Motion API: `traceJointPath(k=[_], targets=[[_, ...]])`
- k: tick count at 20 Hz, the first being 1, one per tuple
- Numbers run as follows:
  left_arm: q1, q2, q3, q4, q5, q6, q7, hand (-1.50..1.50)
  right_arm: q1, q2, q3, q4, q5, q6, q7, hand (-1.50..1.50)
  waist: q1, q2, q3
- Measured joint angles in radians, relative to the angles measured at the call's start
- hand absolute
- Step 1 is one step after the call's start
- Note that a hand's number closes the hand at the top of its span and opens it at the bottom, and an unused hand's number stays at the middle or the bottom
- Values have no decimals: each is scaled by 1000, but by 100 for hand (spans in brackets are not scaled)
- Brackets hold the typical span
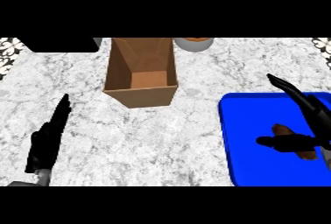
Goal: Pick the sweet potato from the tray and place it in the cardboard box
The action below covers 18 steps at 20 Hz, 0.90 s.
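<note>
Sweet potato lies on the blue tray, at the right side of the counter, so the task is only at its beginning. The right hand is above it. Its fingers are straight and point away toward the far edge, and only the thumb reaches across the middle of the sweet potato. I judge that the hand is open and has not closed on it yet, though the thumb hides the place of contact.

What is left is the grasp, the lift, the carry to the left and the release into the cardboard box. The box stands open, well apart from the tray, and nothing shows inside it.

The left hand rests at the left edge with straight fingers and holds nothing.

Count: 1 sweet potato, 1 tray, 1 box, 2 hands. At the far edge there is also 1 black block and 1 grey round pot, partly cut off.
</note>
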Motion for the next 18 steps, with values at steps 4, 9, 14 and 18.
traceJointPath(k=[4, 9, 14, 18], targets=[[-12, -7, 5, 25, -14, -16, -14, 0, 20, -68, -29, 44, 82, 24, -119, -150, 2, 2, 0], [-2, 8, 21, 21, -8, -35, -18, 0, 26, -235, -19, 0, 270, 6, -71, -150, -1, -2, -2], [6, 0, 15, 16, -22, -27, -18, 0, 27, -411, 24, -78, 440, 80, 73, -150, -3, -4, -4], [5, -8, 12, 15, -35, -21, -16, 0, 50, -488, 91, -158, 576, 150, 218, -150, -3, -3, -3]])
